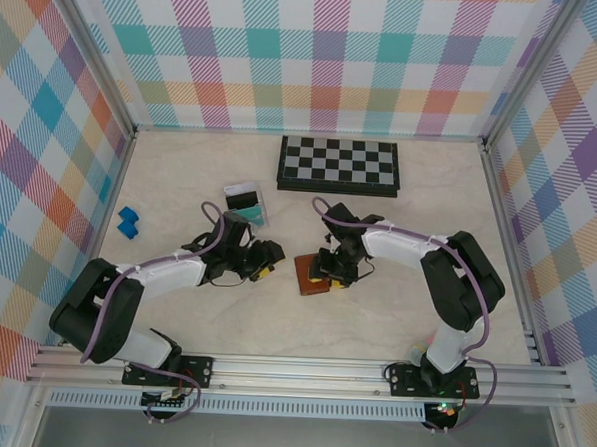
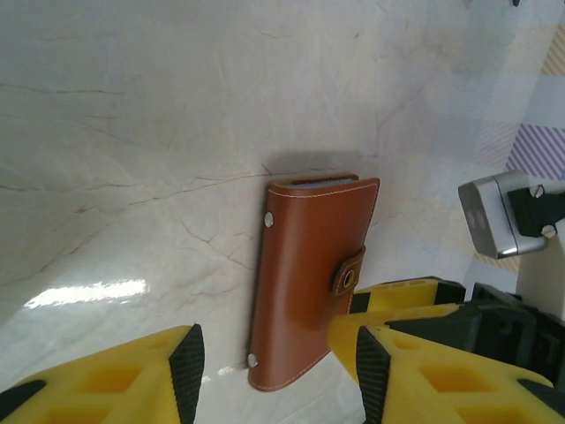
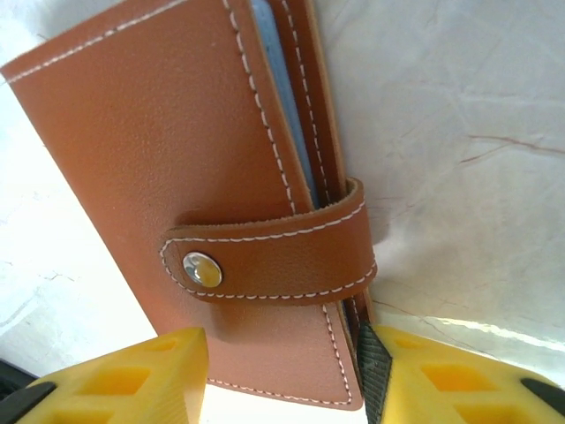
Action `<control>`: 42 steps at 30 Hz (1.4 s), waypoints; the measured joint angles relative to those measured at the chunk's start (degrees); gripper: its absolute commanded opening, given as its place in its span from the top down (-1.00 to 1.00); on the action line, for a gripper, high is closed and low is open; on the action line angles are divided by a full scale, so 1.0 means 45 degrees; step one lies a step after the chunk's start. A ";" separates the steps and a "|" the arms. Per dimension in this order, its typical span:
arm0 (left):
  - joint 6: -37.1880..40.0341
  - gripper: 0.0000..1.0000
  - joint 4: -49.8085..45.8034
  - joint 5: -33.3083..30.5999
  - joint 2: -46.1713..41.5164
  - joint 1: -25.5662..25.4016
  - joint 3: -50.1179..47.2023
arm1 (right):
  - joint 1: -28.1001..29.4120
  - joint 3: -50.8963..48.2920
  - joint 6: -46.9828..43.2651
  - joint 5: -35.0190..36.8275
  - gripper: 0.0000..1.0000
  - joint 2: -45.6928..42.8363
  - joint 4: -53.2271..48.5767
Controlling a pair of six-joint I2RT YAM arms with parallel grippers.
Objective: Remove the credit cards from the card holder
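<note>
Right jaws flank the closed card holder (image 3: 159, 132).

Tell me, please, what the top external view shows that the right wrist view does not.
Only top external: the chessboard, blue block, clear tray and the left gripper near the holder. Only right wrist: the clasp's metal snap, white stitching and blue-grey lining edge. Both: the closed brown holder lying on the marble table, with the right gripper at it.
</note>
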 measured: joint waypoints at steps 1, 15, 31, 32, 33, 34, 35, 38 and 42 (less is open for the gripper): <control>-0.0087 0.04 0.0165 0.0121 0.0199 -0.0039 0.0000 | 0.0000 -0.0034 0.0010 -0.0087 0.10 0.0000 0.0073; -0.0131 0.20 0.0981 0.1457 0.1885 -0.0087 0.0141 | -0.0175 0.0063 -0.0141 0.0423 0.05 -0.0690 -0.0257; -0.0272 0.26 0.1938 0.1870 0.2890 -0.0408 0.0355 | -0.0588 0.0714 -0.0092 0.0321 0.39 0.0325 0.0189; -0.0316 0.26 0.2016 0.1928 0.2963 -0.0408 0.0355 | -0.0588 0.0714 -0.0097 0.0267 0.40 0.0389 0.0238; -0.0345 0.26 0.2064 0.1967 0.2982 -0.0403 0.0355 | -0.0588 0.0714 -0.0092 0.0238 0.41 0.0437 0.0277; -0.0379 0.27 0.2147 0.1996 0.3021 -0.0403 0.0364 | -0.0588 0.0714 -0.0092 0.0160 0.41 0.0495 0.0296; -0.0423 0.27 0.2273 0.2055 0.3079 -0.0403 0.0364 | -0.0588 0.0714 -0.0092 0.0112 0.41 0.0539 0.0335; -0.0471 0.29 0.2404 0.2157 0.3177 -0.0403 0.0379 | -0.0588 0.0714 -0.0092 -0.0010 0.42 0.0627 0.0423; -0.0476 0.29 0.2560 0.2259 0.3264 -0.0403 0.0379 | -0.0593 0.0714 -0.0092 -0.0083 0.42 0.0631 0.0476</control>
